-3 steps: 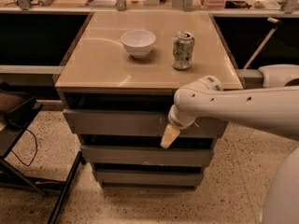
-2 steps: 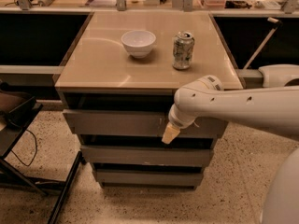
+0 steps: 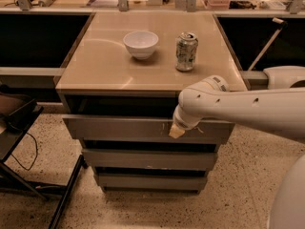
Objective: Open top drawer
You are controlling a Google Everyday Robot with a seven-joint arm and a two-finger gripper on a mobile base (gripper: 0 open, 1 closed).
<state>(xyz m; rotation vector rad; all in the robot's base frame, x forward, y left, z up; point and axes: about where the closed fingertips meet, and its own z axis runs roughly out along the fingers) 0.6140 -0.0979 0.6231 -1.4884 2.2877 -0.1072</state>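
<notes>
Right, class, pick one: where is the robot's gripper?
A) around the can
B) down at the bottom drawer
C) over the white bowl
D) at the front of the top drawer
D: the gripper is at the front of the top drawer, right of centre, below the white bowl and the can.

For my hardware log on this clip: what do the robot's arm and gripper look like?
The arm is smooth, rounded white casing with small dark holes and a bulbous wrist. The gripper, at the front of the top drawer, is pale tan. No cables visible on the arm.
</notes>
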